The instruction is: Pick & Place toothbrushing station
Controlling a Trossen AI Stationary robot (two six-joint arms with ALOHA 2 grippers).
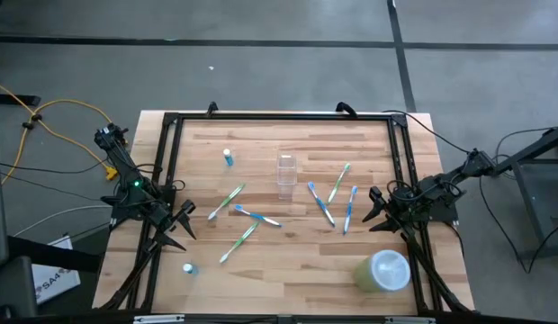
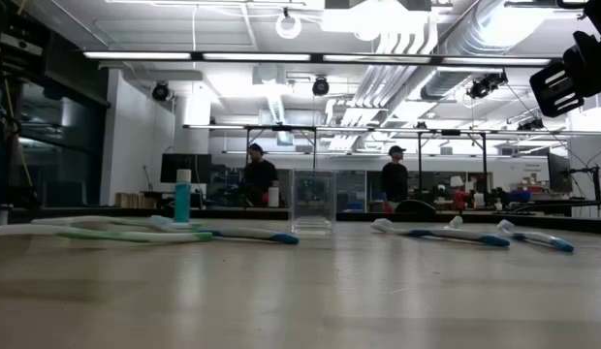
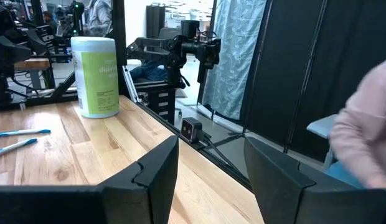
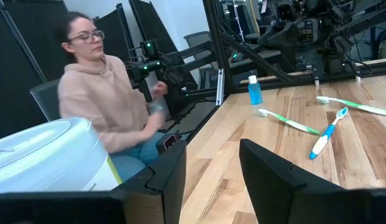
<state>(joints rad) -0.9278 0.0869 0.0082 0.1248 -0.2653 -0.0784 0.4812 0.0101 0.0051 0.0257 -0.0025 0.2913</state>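
toothbrushes (image 1: 243, 214): six, loose on the table (image 1: 288, 261), none in the cup
tubes (image 1: 228, 157): two, standing on the left side
cup (image 1: 286, 171): upright mid-table, empty
left gripper (image 1: 178, 227): fingers partly open, holding nothing, at left edge
right gripper (image 1: 376, 209): fingers apart, empty, at right edge
progress: nothing placed yet; every piece left

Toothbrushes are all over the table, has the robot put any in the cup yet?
Not yet. The clear cup stands empty, and the toothbrushes and little tubes lie scattered on the table. The left hand and right hand are open, holding nothing. Everything is left.
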